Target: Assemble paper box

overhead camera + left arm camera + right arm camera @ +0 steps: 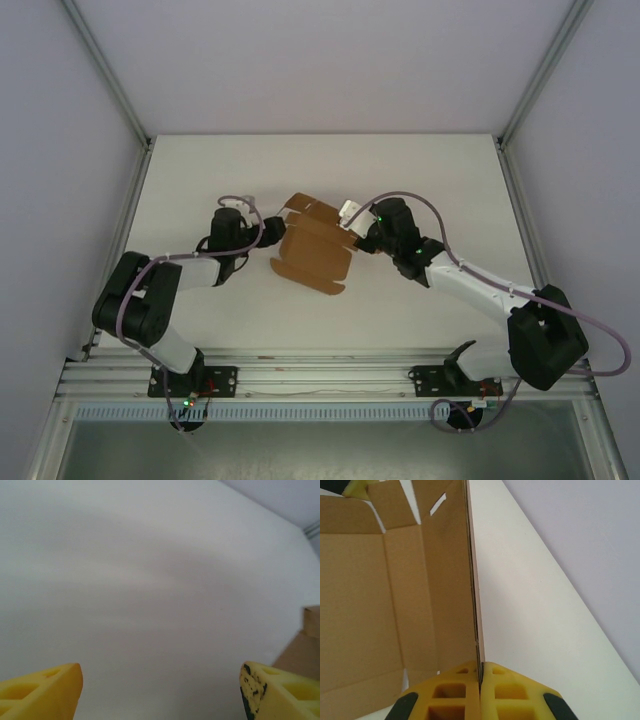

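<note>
clamping a raised side wall of the paper box (370,605) edge-on, our right gripper (480,672) has its yellow fingers (455,690) pressed together with only the thin cardboard between them. from above we see this gripper (352,228) at the box's right far corner. our left gripper (160,685) stands apart, with bare table (150,580) showing between its tips and nothing held; a brown corner of the box (306,645) sits just to its right. from above, this gripper (268,232) is at the left edge of the box, and we cannot tell whether it touches the cardboard. the box (315,250) lies partly unfolded in the middle of the white table (420,180), between the two grippers, its inside facing up and its slotted flaps toward the far side.
</note>
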Robot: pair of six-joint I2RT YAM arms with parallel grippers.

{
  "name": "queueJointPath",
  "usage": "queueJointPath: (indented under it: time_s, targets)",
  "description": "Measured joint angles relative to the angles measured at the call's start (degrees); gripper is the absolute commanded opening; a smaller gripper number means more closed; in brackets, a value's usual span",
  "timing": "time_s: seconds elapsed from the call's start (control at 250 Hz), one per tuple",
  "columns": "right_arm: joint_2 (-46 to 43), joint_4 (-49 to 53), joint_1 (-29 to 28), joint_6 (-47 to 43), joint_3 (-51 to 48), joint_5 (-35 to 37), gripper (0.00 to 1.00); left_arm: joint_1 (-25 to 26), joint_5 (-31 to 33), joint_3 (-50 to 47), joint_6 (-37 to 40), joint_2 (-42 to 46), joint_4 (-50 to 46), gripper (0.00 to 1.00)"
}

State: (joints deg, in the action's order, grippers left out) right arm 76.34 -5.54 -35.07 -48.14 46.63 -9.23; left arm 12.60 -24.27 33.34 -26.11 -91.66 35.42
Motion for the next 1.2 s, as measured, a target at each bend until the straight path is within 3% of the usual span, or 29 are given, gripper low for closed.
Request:
queueJointPath:
  time_s: [0.248, 0.496, 0.883, 1.087, 1.203]
  targets:
    - [0.0, 0.0, 0.0, 1.1, 0.1, -1.3, 0.0, 0.0, -7.6, 0.7, 0.5, -1.4, 4.9, 0.82]
    - [0.0, 0.6, 0.0, 1.2, 0.2, -2.3, 0.0, 0.0, -13.2, 2.7, 0.4, -4.5, 6.7, 0.72]
    - [0.0, 1.4, 0.3, 1.9, 0.2, -4.8, 0.0, 0.0, -20.1, 3.4, -8.7, -7.0, 13.3, 0.64]
    - [-0.6, 1.2, 0.3, 2.1, 0.2, -5.9, 0.0, 0.0, -22.1, 4.2, -10.7, -7.0, 13.2, 0.5]
    - [-1.1, 1.2, 0.3, 2.1, 0.2, -5.9, 0.0, 0.0, -22.3, 4.2, -10.1, -7.0, 11.8, 0.34]
